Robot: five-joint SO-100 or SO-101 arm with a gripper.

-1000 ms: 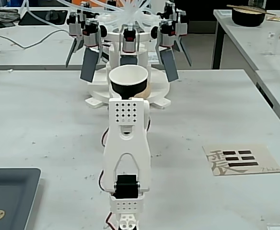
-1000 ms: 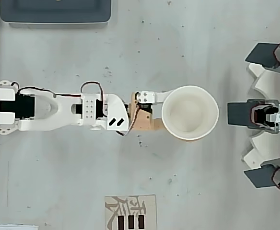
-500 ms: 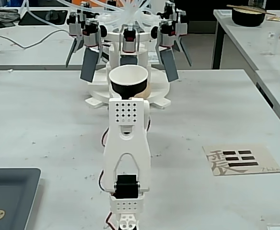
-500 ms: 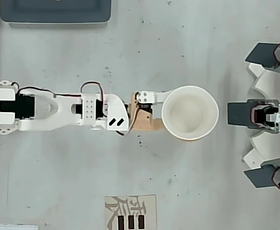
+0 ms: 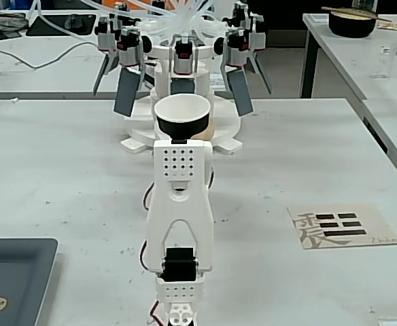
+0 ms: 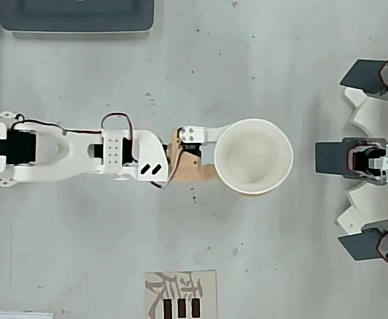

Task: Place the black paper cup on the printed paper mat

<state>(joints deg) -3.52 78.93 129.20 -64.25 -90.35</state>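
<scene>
**Cup gripped upright, mat off to one side**

Gripper (image 6: 244,161) fingers close around the black paper cup (image 6: 254,165), one white finger passing along the cup's upper edge in the overhead view and a tan one along its lower edge, so the cup looks clamped between them. The cup stands mouth-up, which suits a carry: a grip on the wall below the rim leaves the base free to set down flat.

The printed paper mat (image 6: 181,293) lies well apart from the cup, at about seven o'clock from it in the overhead view, partly cut by the bottom edge. Judging by that gap, the carry to the mat is not yet done.

The overhead view shows the finger contact and the white inside of the cup; the fixed view hides most of the fingers behind the arm (image 5: 180,204). The fixed view instead shows the cup's black outside (image 5: 180,115), and the whole mat (image 5: 342,225) at about four o'clock from the cup. Whether the cup is lifted off the table (image 5: 62,170), neither view settles.
</scene>
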